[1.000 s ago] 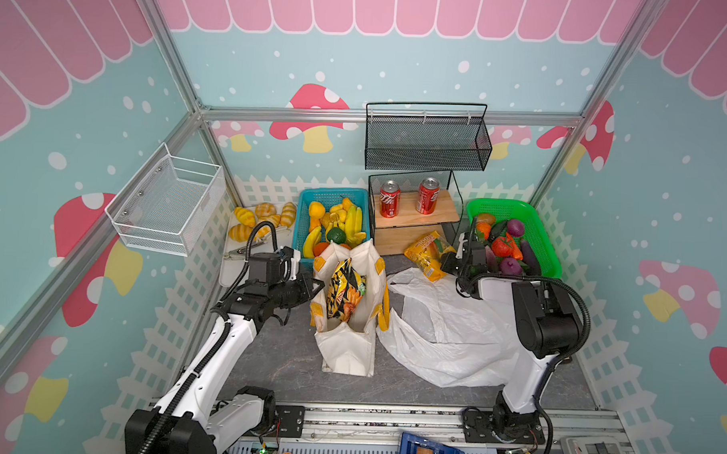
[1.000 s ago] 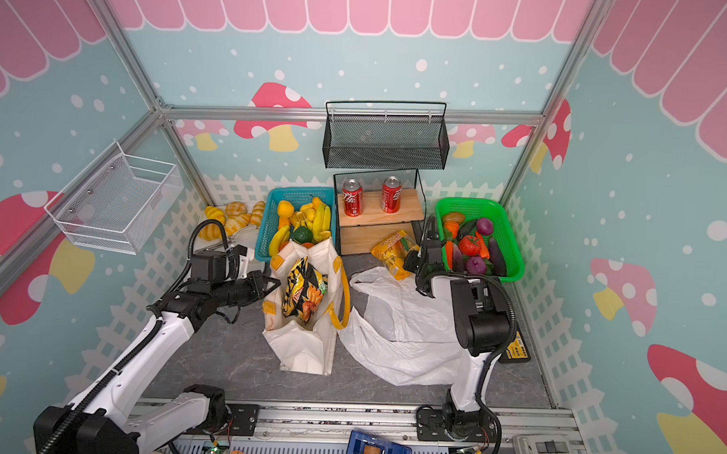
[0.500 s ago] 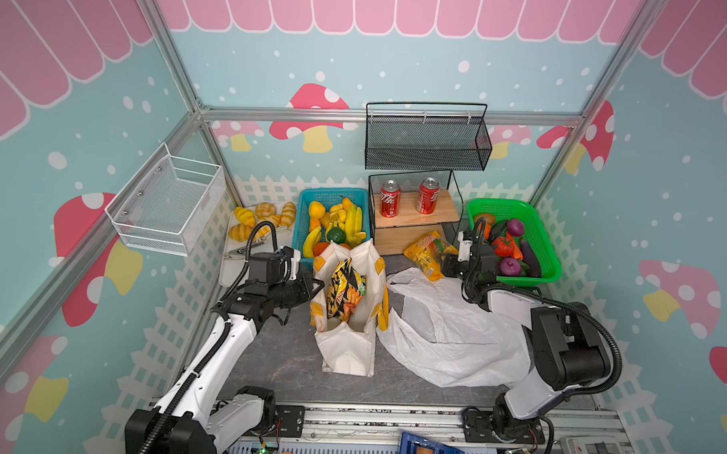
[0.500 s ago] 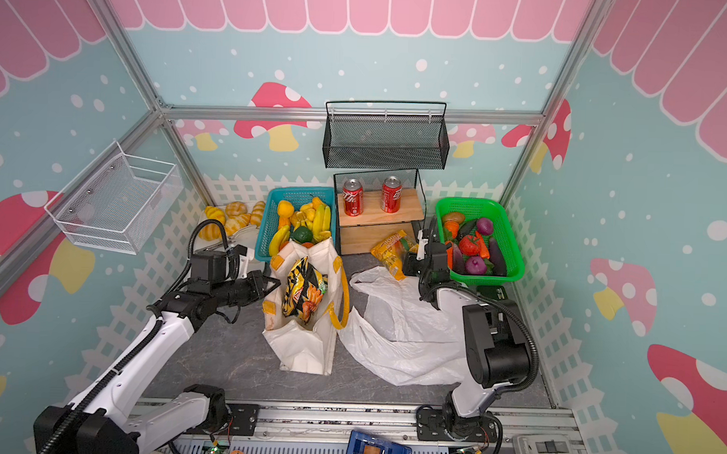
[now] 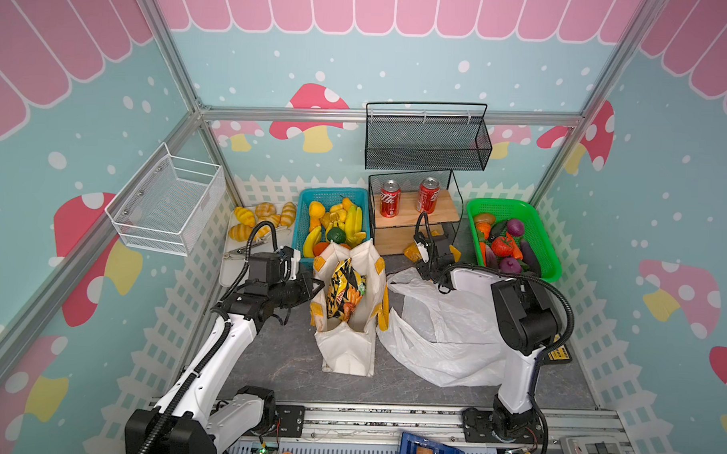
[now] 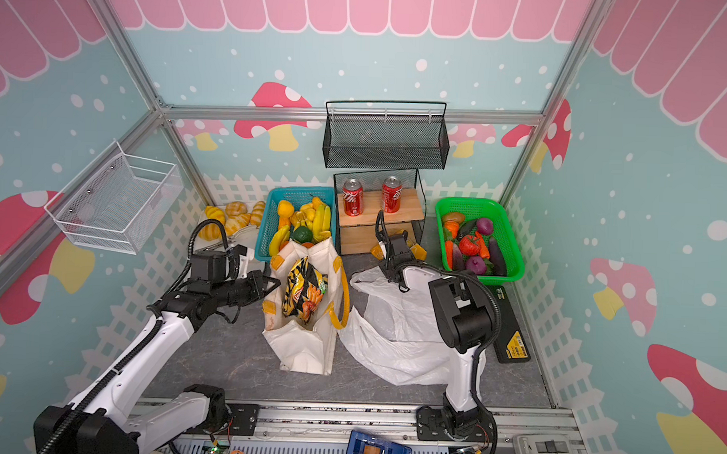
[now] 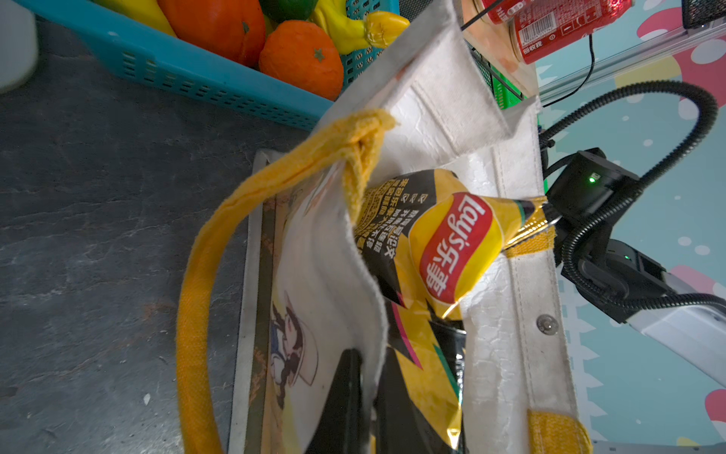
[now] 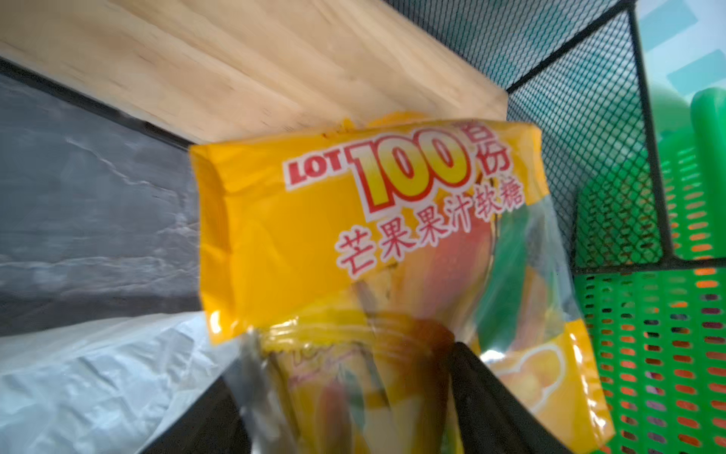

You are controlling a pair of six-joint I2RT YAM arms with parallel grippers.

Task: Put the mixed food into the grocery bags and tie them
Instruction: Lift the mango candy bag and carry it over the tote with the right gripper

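in both top views the left gripper (image 5: 315, 284) meets the rim of the cream tote (image 5: 345, 352), which holds the black-and-yellow packet (image 5: 343, 291); the right gripper (image 5: 431, 251) is over the orange-yellow packet (image 5: 411, 251) beside the white plastic bag (image 5: 433, 334). left wrist view: fingers (image 7: 345, 393) together, pinching the tote's wall. right wrist view: fingers (image 8: 495, 393) apart, flanking that packet, grip impossible to tell.

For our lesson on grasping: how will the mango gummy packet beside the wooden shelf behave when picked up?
The mango gummy packet probably flexes rather than staying stiff: its film is creased and partly clear. Its glossy surface may slip in the right gripper. Being a flat pouch, it seems unlikely to roll.
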